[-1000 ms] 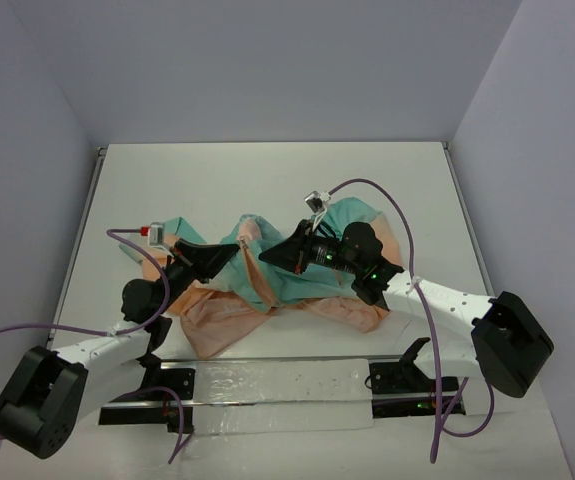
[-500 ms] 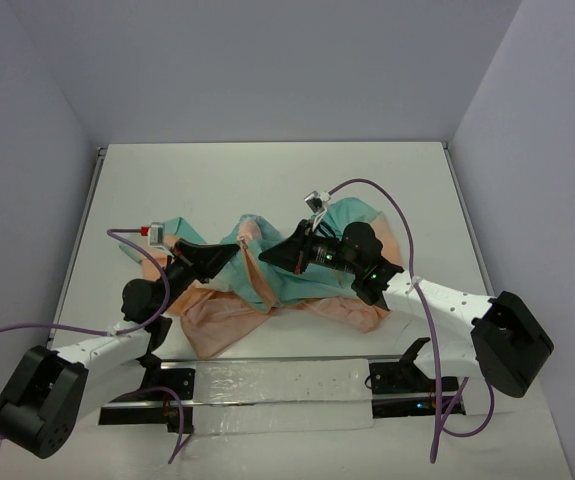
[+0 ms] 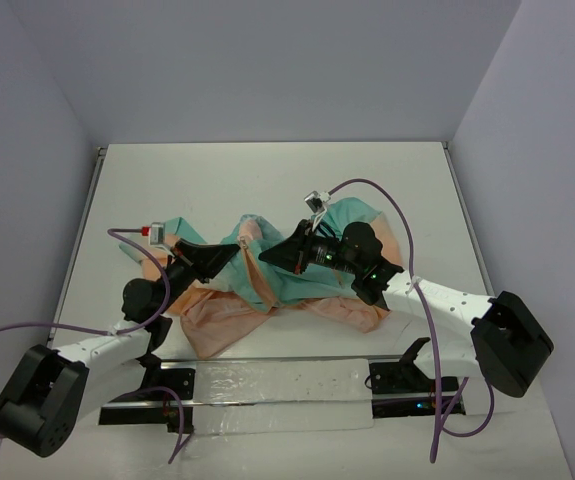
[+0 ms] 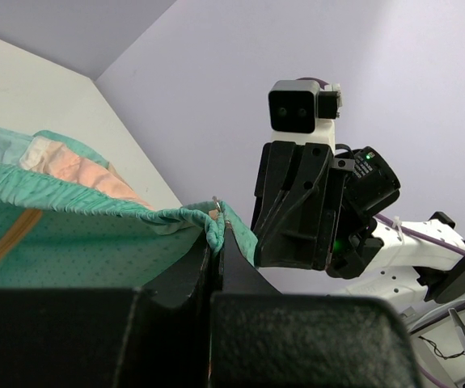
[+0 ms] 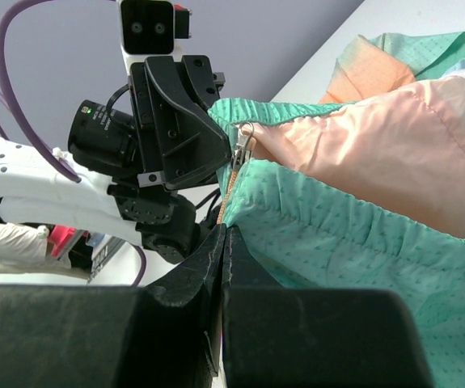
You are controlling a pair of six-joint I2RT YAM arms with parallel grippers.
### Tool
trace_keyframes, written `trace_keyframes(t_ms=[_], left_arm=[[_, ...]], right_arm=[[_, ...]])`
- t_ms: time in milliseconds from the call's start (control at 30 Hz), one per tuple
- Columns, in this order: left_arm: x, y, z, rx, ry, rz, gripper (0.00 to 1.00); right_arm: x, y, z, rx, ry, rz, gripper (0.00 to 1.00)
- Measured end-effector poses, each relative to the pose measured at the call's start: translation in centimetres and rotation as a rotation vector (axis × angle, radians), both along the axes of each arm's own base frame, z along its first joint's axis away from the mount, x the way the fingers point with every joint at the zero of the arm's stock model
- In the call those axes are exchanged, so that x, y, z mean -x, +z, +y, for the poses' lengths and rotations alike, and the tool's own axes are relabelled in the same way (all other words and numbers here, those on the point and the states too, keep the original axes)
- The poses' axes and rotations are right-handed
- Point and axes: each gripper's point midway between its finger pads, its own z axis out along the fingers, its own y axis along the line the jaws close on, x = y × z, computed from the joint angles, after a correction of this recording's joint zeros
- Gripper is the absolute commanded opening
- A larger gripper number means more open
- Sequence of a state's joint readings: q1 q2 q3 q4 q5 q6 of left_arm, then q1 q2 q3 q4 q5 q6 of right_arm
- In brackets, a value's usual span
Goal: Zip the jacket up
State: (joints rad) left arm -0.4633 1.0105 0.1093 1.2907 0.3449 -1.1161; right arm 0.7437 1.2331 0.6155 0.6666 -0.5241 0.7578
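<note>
From above, the jacket (image 3: 229, 318) lies bunched on the table (image 3: 267, 180) in front of both arms, with its teal middle lifted between them. The left fingers (image 3: 229, 252) and right fingers (image 3: 269, 256) point at each other, close together, each with a fold of teal cloth. Both arms reach forward well above the table, with the forearms angled inward. I judge this to be the set-up step, with the two front edges brought together at the hem and the sliding not yet done.

In the left wrist view, the left fingers (image 4: 196, 267) are pressed together on the gathered teal hem (image 4: 208, 222), which rises to a peak at their tips. The other arm's wrist fills the space just behind it.

In the right wrist view, the right fingers (image 5: 204, 259) are closed on teal cloth right beside the orange zipper line. The zipper pull (image 5: 243, 141) dangles free above them at the hem's corner, just beside the left arm's fingers but held by neither (as far as this angle shows). The next move probably calls for pinching that small tab itself while the left arm keeps the hem taut, and a slack edge would make the slider snag.
</note>
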Motion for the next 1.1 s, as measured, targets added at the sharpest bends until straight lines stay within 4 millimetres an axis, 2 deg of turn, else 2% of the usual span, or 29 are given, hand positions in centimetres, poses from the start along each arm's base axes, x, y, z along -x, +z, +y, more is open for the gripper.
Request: trace_keyframes(t_ms=[1100], left_arm=[[-0.02,-0.58,-0.27,0.003,-0.021,0.037,0.00]], right_arm=[[-0.52,0.41,0.34,-0.009,-0.008,-0.009,0.00]])
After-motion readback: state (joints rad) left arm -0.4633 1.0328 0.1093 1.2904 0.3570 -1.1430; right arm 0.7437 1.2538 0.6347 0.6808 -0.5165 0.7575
